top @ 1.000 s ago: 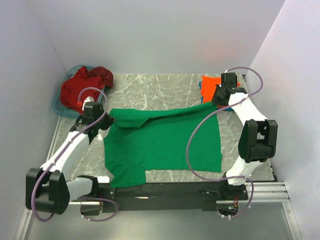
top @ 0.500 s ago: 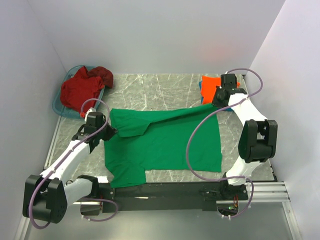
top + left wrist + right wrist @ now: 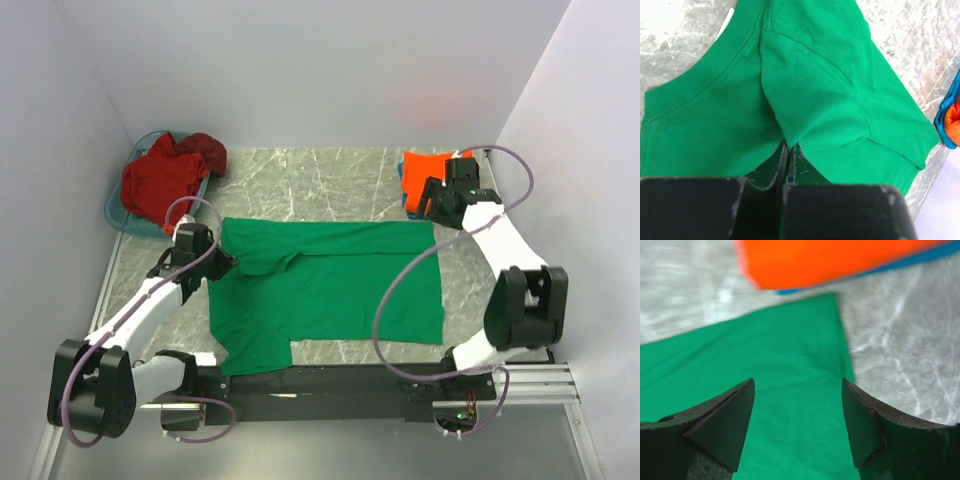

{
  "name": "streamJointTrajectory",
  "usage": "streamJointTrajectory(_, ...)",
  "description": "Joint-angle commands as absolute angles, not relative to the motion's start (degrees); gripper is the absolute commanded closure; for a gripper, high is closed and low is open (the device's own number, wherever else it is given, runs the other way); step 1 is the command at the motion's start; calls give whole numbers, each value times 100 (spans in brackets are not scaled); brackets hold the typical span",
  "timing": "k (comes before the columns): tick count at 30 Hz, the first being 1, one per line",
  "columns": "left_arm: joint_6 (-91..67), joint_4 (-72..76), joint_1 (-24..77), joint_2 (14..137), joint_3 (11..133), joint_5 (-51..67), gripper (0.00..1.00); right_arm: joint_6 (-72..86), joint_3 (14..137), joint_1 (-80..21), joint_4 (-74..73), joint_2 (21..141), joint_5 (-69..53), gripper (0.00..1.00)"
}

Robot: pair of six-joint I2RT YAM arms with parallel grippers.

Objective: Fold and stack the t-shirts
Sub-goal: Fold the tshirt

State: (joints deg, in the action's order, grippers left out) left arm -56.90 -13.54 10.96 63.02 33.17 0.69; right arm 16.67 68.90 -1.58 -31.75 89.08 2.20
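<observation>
Since a sec ago the R gripper [image 3: 797,382] has let go. Its jaws are wide apart w/ nothing between them, hanging just over the green tee's [image 3: 330,285] far R corner. That corner was drawn up & out toward the gripper before. Now it's dropped, and the tee's far edge runs straight across the table [image 3: 300,180]. The R arm has swung out a bit too.

L gripper [image 3: 788,150] has barely shifted in the last half sec. It stays clamped on a pinch of green cloth by the far sleeve. The fabric tents up into the shut jaws, and a flap lies doubled over the body next to the collar.

Positions: green tee is spread mid-table and mostly flat, collar to the L, hem to the R. Orange tee [image 3: 425,165] sits folded at far R on top of a blue tee [image 3: 920,257], just past green's corner. Can't tell if they touch. Red tee [image 3: 160,180] is heaped in the basket [image 3: 115,210], far L.

Meaning, IMO: the far-side fold looks finished on the R side, so that arm is free to re-grip for the next fold. The L side isn't settled. The sleeve flap needs laying down neatly or it'll bunch. Only the far side is folded over, so stacking is a long way off, and red hasn't been started.
</observation>
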Motion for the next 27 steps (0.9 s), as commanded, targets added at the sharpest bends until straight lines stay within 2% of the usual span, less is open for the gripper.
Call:
streamJointTrajectory(1,-5704,-985,1116,6521,3515,264,100,1556,6777,-674,-2892,8227,-281,23)
streamJointTrajectory(10,-5493,-502,1020,7795,4385,676,100,1933,6346,-2995,-1988,8103,-1010,25)
streamJointTrajectory(15,-5502,-334,941,8278,4561,888,100,2320,6713,-4076,-1319,9095,-1187,29)
streamJointTrajectory(20,-5493,-255,827,8411,4526,958,100,2583,7478,-4552,-1239,10376,-1275,37)
streamJointTrajectory(27,-5370,-132,729,8569,4456,1169,100,2803,8226,-4816,-1309,11249,-792,42)
